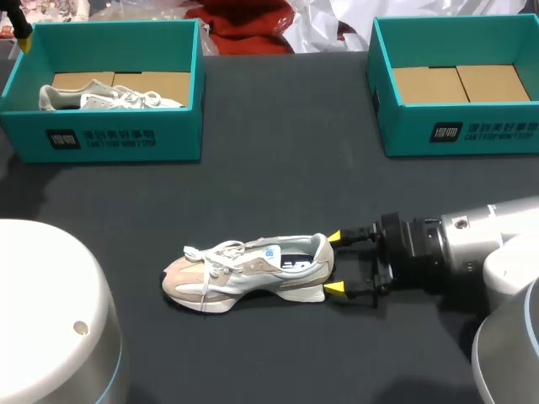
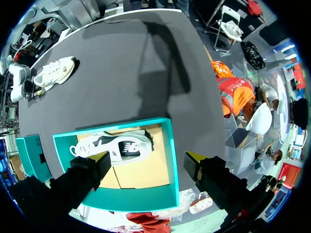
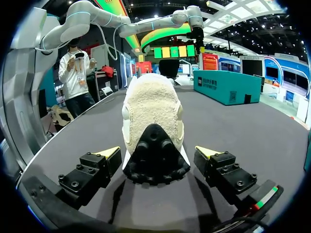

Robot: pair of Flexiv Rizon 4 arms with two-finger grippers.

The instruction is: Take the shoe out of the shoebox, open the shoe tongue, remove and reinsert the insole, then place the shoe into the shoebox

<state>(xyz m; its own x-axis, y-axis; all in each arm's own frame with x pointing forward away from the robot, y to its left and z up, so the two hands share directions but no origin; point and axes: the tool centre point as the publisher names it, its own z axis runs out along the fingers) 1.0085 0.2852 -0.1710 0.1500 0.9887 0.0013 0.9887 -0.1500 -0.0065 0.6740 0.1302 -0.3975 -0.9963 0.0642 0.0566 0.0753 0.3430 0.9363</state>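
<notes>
A beige and white shoe [image 1: 244, 273] lies on its sole on the dark table, toe to the left. My right gripper [image 1: 334, 263] is open, one yellow tip on each side of the heel [image 3: 153, 111], not pressing it. A second white shoe [image 2: 116, 145] lies in the teal shoebox [image 1: 101, 139] at the back left. My left gripper [image 2: 148, 162] hangs open high above that box [image 2: 172, 165], holding nothing. From there the table shoe [image 2: 56, 70] shows far ahead.
Another teal shoebox [image 1: 455, 130] stands at the back right with only its cardboard floor showing. My left arm's white base [image 1: 50, 311] fills the front left corner. Bare dark tabletop [image 1: 286, 151] lies between the boxes and the shoe.
</notes>
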